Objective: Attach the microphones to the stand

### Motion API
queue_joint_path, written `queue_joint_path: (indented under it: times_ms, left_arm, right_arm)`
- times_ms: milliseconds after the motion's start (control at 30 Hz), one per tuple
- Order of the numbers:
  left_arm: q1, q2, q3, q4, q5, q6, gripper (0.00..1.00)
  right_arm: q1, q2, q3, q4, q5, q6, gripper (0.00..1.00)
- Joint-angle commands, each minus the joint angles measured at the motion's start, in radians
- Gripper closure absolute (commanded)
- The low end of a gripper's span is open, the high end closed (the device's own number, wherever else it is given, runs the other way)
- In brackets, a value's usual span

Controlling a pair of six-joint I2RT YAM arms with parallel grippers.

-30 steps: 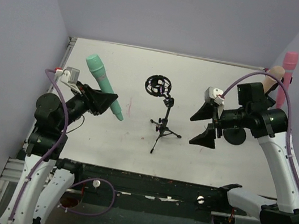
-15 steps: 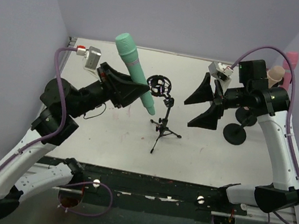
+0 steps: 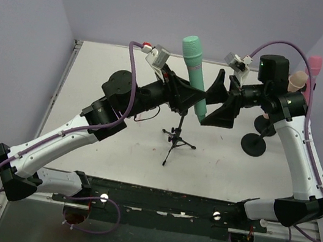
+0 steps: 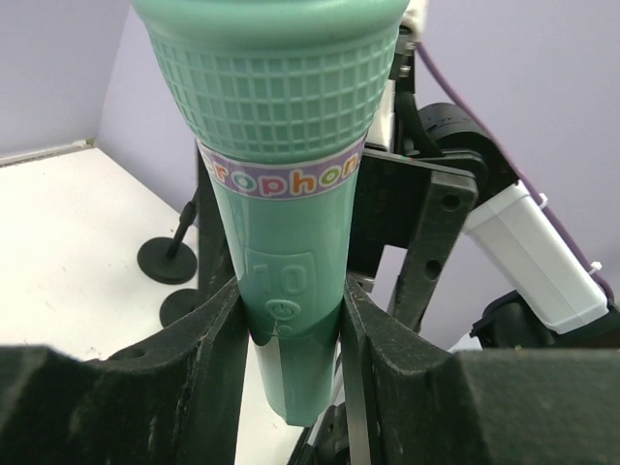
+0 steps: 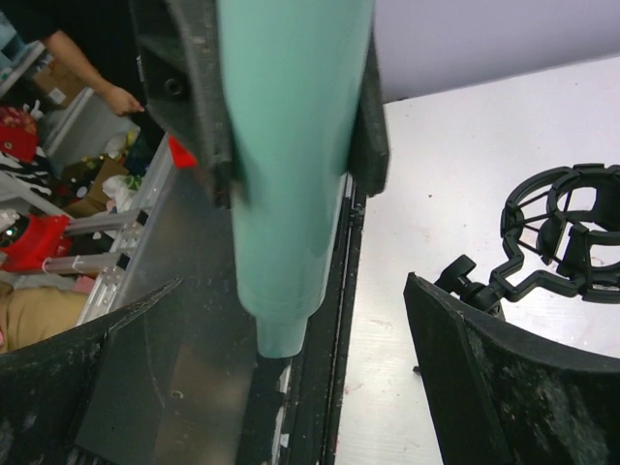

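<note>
My left gripper [image 3: 191,96] is shut on the teal microphone [image 3: 194,74] and holds it head-up in the air above the tripod stand [image 3: 176,139]. The left wrist view shows both fingers [image 4: 218,329] pressed on the microphone's body [image 4: 281,194]. My right gripper [image 3: 219,103] is open and empty, just right of the microphone's lower end [image 5: 286,242], which hangs between its spread fingers [image 5: 504,378] without touching them. The stand's black ring clip [image 5: 567,232] shows in the right wrist view. The pink microphone [image 3: 312,70] and the peach microphone [image 3: 297,78] stand at the far right.
A black stand with a round base [image 3: 253,144] stands on the table under my right arm. Purple cables loop over both arms. Lilac walls close the table on three sides. The black front rail [image 3: 155,197] runs along the near edge.
My left arm has swung right and upward, carrying the teal microphone from the left side to above the tripod stand. My right gripper has moved left and up towards it, still open.
</note>
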Motion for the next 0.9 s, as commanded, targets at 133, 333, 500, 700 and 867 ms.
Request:
queue_joint_path:
  times_ms: [133, 333, 500, 700, 867]
  left_arm:
    - [-0.034, 0.038, 0.041, 0.082, -0.053, 0.023, 0.81]
    - [-0.036, 0.052, 0.037, 0.095, -0.064, 0.028, 0.81]
    - [-0.036, 0.044, 0.035, 0.095, -0.064, 0.034, 0.70]
    - [-0.033, -0.040, -0.051, 0.160, -0.037, 0.065, 0.17]
    - [0.011, -0.072, -0.032, 0.105, 0.023, 0.039, 0.08]
  right_arm:
    - [0.002, -0.020, -0.051, 0.201, -0.060, 0.218, 0.06]
    - [0.001, -0.034, -0.093, 0.271, -0.090, 0.301, 0.44]
    - [0.002, -0.060, -0.177, 0.379, -0.086, 0.385, 0.64]
    - [0.002, -0.091, -0.217, 0.411, -0.084, 0.384, 0.71]
    - [0.002, -0.094, -0.219, 0.390, -0.095, 0.340, 0.72]
